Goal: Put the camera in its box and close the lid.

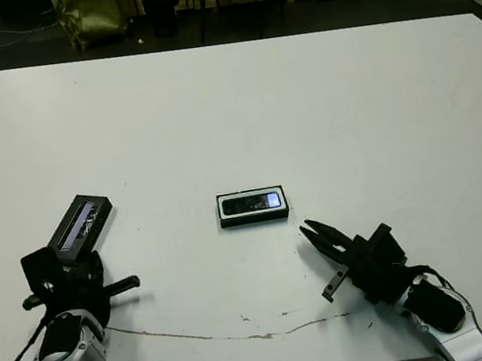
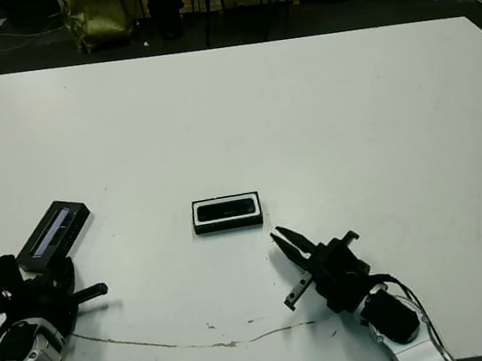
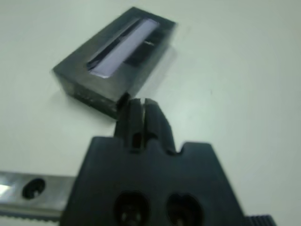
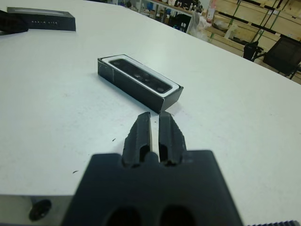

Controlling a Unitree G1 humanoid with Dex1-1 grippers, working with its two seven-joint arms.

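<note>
Now, on the white table (image 1: 319, 98) there are three task pieces in all: one lid, one box, one camera, and two grippers low at the near edge.

Far left, the left gripper (image 3: 139, 109) sits near the front corner with its two fingers pressed together, holding nothing. Just beyond its tips lies the lid (image 1: 83, 221), a single black cover with a pale grey strip along its face, angled away from the arm. In the left wrist view the fingertips come right up to the lid's near edge; whether they touch it I cannot tell.

In the middle of the table, well apart from the lid, sits the box (image 1: 253, 207), black walls with a white lining showing as a thin rim. The camera (image 1: 252, 203) lies flat inside it, lengthwise, its small bluish patch toward the right end. The box is uncovered.

To the right and nearer the front, the right gripper (image 1: 311, 232) points toward the box, close to it but apart. Its two fingers are nearly together, only a thin slit between them, and it grips nothing.
</note>
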